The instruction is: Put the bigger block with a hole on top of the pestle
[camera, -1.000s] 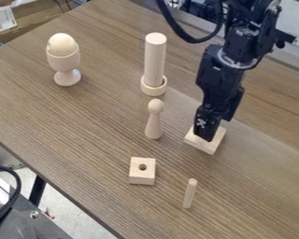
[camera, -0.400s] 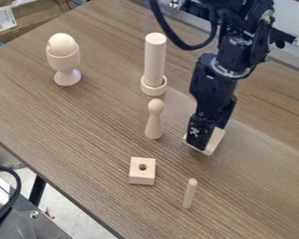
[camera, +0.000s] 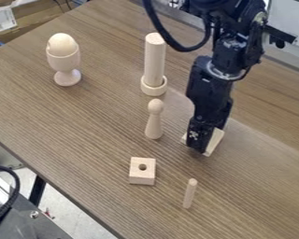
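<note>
A: Background first. Quick.
B: Brown wood-grain surface (camera: 83, 121), cardboard (camera: 24, 16) past its edge, far up-left of the pestle. Pale floor (camera: 77, 217) beyond the edge, down-left of it.
A: Which one's the pestle (camera: 154, 126)?
B: Taking the ball-headed wooden piece. Upright, mid-surface. It's my landmark, all sides as seen in the view.
A: Arm (camera: 211, 88)?
B: Black, comes in from the top, right of the pestle. The hand (camera: 200, 145) points down, right of the pestle and a bit lower, apart from it.
A: Gripping?
B: Can't tell. It's right at the bigger block (camera: 214, 141), pale wood, poking out on both sides of it. Middle's covered, so can't tell about its hole either.
A: So the task's block is where?
B: Right of the pestle, slightly lower, at the hand. Apart from the pestle.
A: Other stuff?
B: Small block (camera: 142, 176), hole facing up, below the pestle, slightly left. Thin peg (camera: 189, 193), below and right, upright-ish. Tall cylinder (camera: 155, 58) above the pestle, standing in a ring (camera: 153, 89).
A: Last one?
B: Footed cup (camera: 64, 61) with a wooden egg (camera: 62, 44) in it, up-left of the pestle, well apart.
</note>
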You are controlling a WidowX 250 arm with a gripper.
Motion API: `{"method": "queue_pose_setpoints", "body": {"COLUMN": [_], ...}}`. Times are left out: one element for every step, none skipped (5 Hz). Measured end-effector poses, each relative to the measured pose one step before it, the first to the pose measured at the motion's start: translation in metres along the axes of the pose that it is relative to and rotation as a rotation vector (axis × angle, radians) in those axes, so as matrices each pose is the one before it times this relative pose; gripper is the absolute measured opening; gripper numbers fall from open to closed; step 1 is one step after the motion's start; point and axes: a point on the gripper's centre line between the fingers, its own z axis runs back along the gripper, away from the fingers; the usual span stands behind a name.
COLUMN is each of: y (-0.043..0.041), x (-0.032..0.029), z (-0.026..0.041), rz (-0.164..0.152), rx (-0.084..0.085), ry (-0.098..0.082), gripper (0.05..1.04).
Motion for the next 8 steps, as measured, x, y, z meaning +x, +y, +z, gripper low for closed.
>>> {"method": "queue_pose_setpoints", "body": {"y": [-0.00078, -0.00071, -0.01465, -0.00507, -0.00023, 0.00640, 0.00498, 0.00470], "x": [-0.00042, 0.00158, -0.00237, 0.00349, 0.00202, 0.00366, 0.00390, 0.00228], "z": [0.00016, 0.00266, 0.03410, 0.01394, 0.01352, 0.00587, 0.01047, 0.00358], "rz": [-0.0037, -0.0083, -0.0170, 0.0037, 0.0179, 0.0114, 0.0165, 0.0107], "rx": [-0.0071, -0.0021, -0.1055, -0.0383, -0.0327, -0.0019, -0.0058, -0.0054], "ry": [0.0032, -0.0137, -0.0109, -0.0159, -0.0100, -0.0135, -0.0178, 0.0057], "gripper": [0.844, 0.844, 0.844, 0.844, 0.844, 0.844, 0.844, 0.844]}}
